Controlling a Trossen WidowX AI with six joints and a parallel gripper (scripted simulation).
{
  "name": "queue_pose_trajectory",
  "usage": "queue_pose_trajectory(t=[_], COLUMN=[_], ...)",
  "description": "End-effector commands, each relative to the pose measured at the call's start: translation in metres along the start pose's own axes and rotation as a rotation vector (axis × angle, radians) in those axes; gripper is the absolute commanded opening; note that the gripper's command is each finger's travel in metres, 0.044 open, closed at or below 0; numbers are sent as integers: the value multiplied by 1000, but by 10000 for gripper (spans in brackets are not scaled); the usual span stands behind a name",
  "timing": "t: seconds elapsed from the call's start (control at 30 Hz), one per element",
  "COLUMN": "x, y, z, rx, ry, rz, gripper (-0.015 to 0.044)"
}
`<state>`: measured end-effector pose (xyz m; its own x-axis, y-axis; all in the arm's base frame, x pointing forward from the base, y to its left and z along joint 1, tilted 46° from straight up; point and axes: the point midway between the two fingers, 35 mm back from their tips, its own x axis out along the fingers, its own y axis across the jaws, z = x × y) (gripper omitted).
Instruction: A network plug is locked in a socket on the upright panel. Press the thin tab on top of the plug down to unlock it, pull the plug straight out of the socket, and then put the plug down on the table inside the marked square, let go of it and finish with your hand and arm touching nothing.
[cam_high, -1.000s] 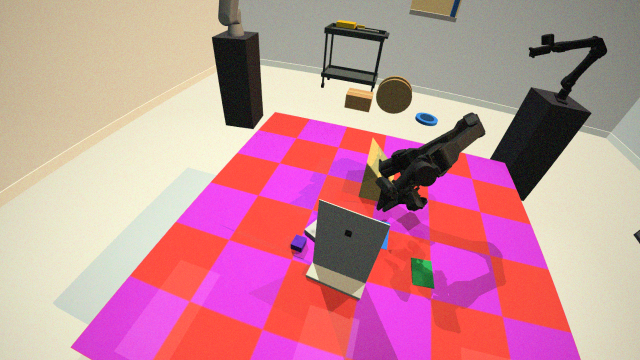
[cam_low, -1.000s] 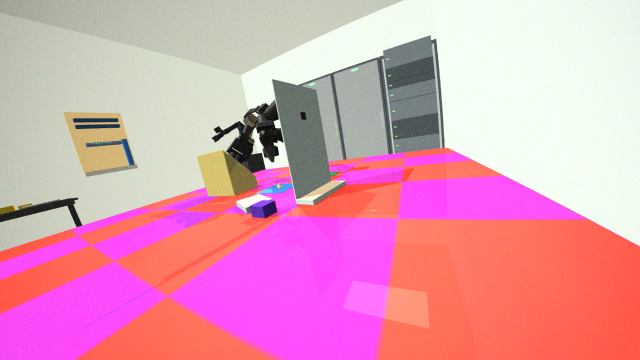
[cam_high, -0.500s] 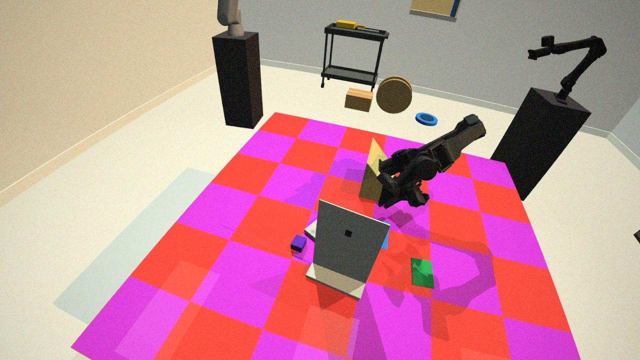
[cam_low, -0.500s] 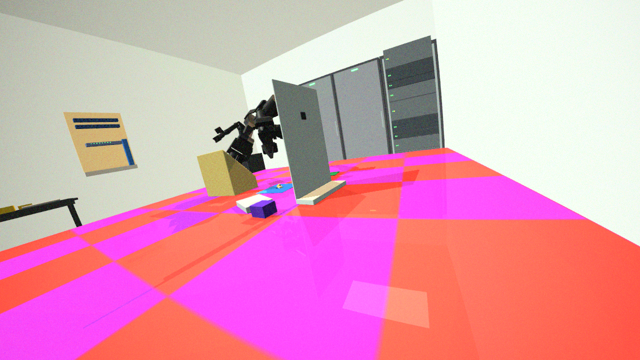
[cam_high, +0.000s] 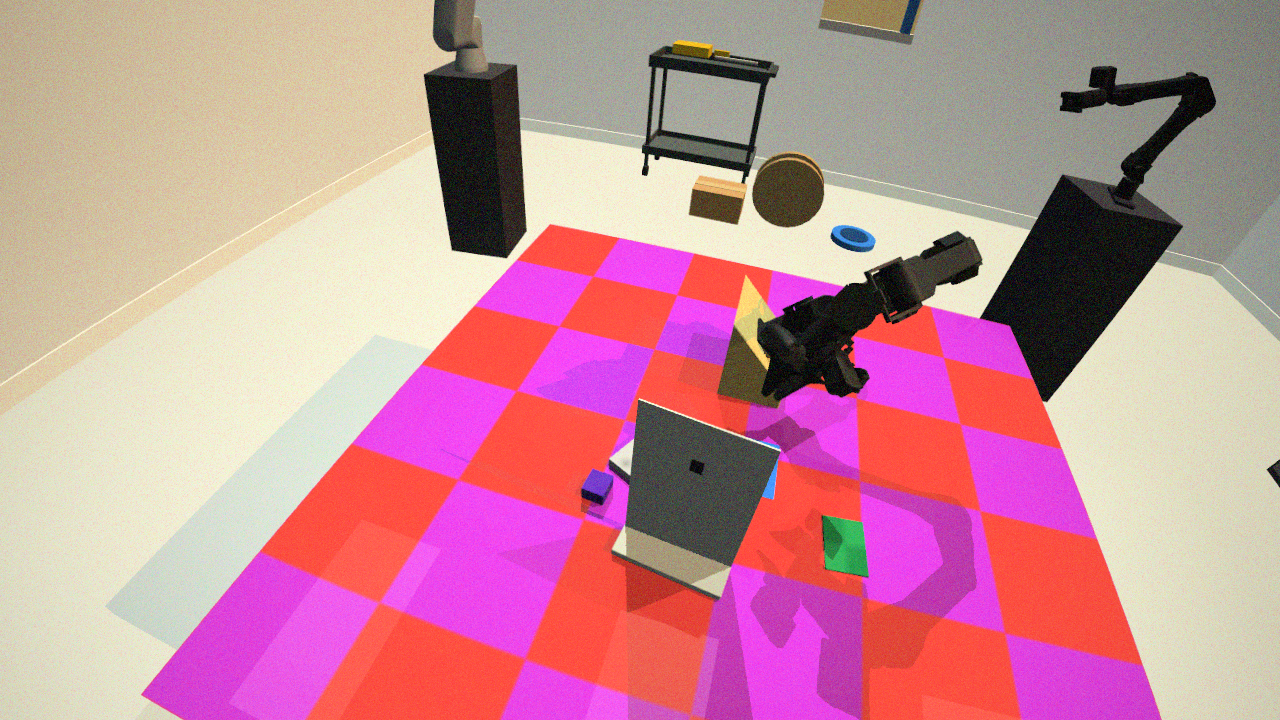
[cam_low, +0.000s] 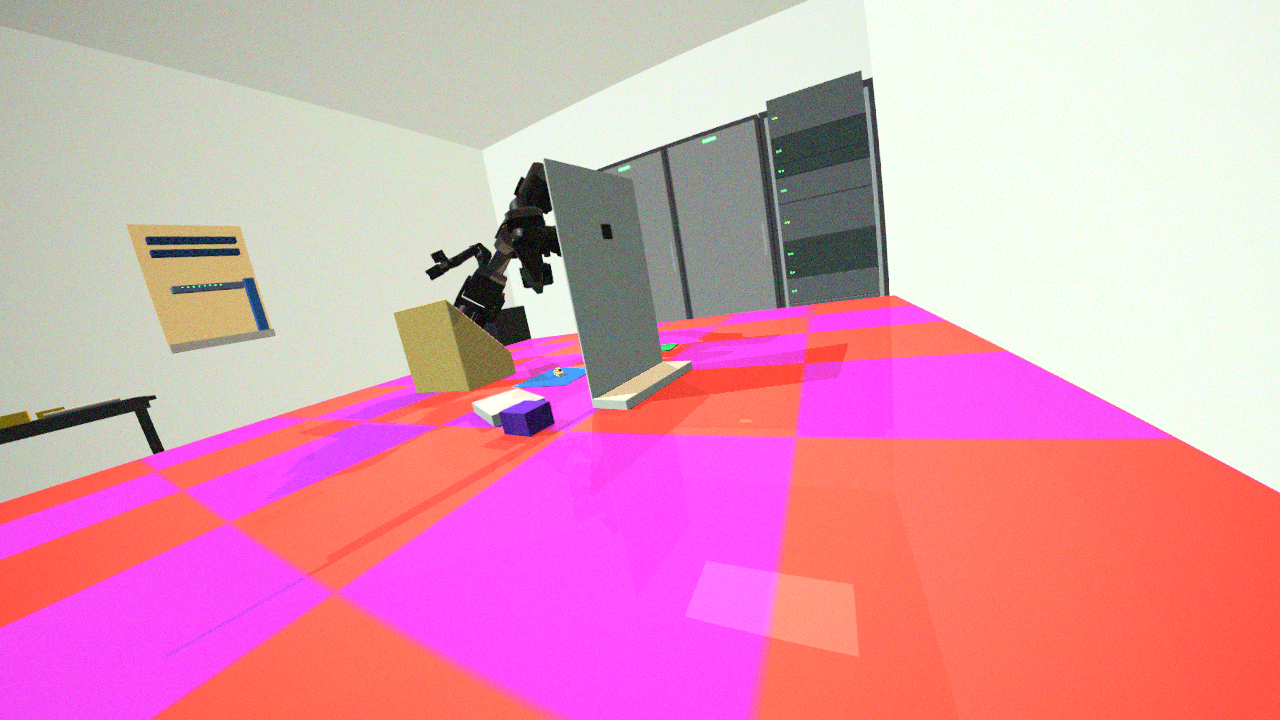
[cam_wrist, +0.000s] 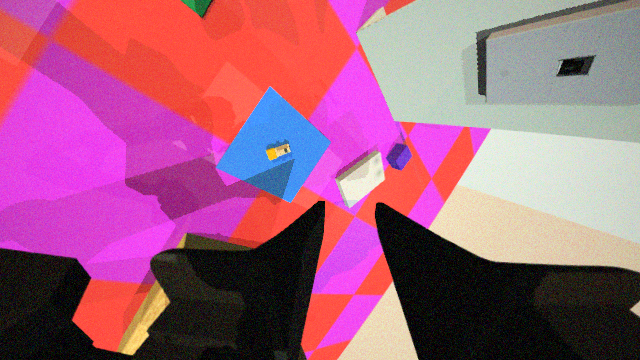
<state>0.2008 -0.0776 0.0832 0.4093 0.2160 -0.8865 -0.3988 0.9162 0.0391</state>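
The small plug (cam_low: 556, 372) (cam_wrist: 278, 148), yellow and beige, lies on the blue square (cam_high: 771, 479) (cam_low: 542, 380) (cam_wrist: 270, 115), inside its edges. The upright grey panel (cam_high: 680, 501) (cam_low: 608, 304) (cam_wrist: 425, 65) stands beside the square. Its socket (cam_wrist: 575, 66) shows as a dark, empty opening in the wrist view. My gripper (cam_wrist: 349, 207) is partly open, with nothing between its fingertips. It hangs well above the table, away from the plug and the panel. The exterior camera sees the gripper partly hidden behind the panel.
A yellowish wedge block (cam_high: 751, 367) (cam_low: 438, 349) stands near the arm, partly covered by it in the top view. A white block (cam_low: 501, 404) (cam_wrist: 361, 179) and a purple cube (cam_high: 597, 486) (cam_low: 528, 417) (cam_wrist: 399, 156) lie beside the panel. A green square (cam_high: 844, 546) lies on its other side.
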Motion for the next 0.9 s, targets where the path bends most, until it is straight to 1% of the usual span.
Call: queue_pose_trajectory(t=[0.0,0.47,0.57,0.87], x=[-14,-54,-56,-56], y=[-10,-33,-34,-34], z=[2,-2,-2,-2], rx=[-6,-7,-7,-7], ry=[-8,-19,-19,-19], rz=[0,-1,-1,-1], gripper=[156,156,156,392])
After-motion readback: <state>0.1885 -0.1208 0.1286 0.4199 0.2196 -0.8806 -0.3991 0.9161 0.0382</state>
